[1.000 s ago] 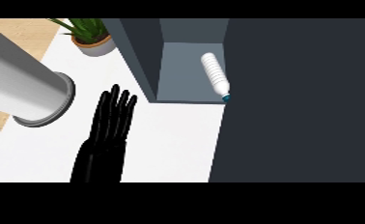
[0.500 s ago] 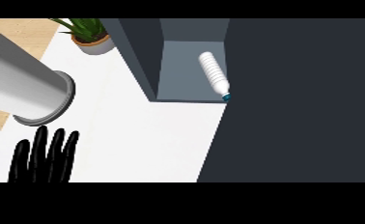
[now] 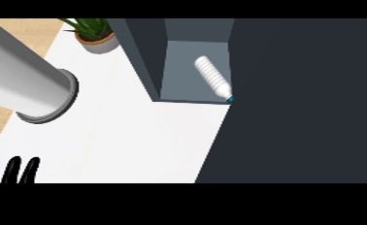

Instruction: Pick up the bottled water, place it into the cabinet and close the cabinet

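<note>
The bottled water (image 3: 211, 76), clear and ribbed with a blue cap, lies on its side inside the dark grey cabinet (image 3: 143, 54). Its cap points toward the cabinet's front edge. A wide dark door panel (image 3: 294, 98) covers the whole right side of the view, and its edge meets the bottle's cap. Only the straight black fingertips of my left hand (image 3: 20, 170) show, at the lower left corner, far from the bottle and holding nothing. My right hand shows nowhere.
A large grey cylinder (image 3: 32, 90) slants in from the left over the white counter (image 3: 136, 136). A potted green plant (image 3: 97, 37) stands at the back left, beside the cabinet's side wall.
My left hand has slid down and to the left until only its fingertips remain in view. The door panel's lower edge has shifted slightly left. The bottle has turned slightly, its base swinging to the left.
</note>
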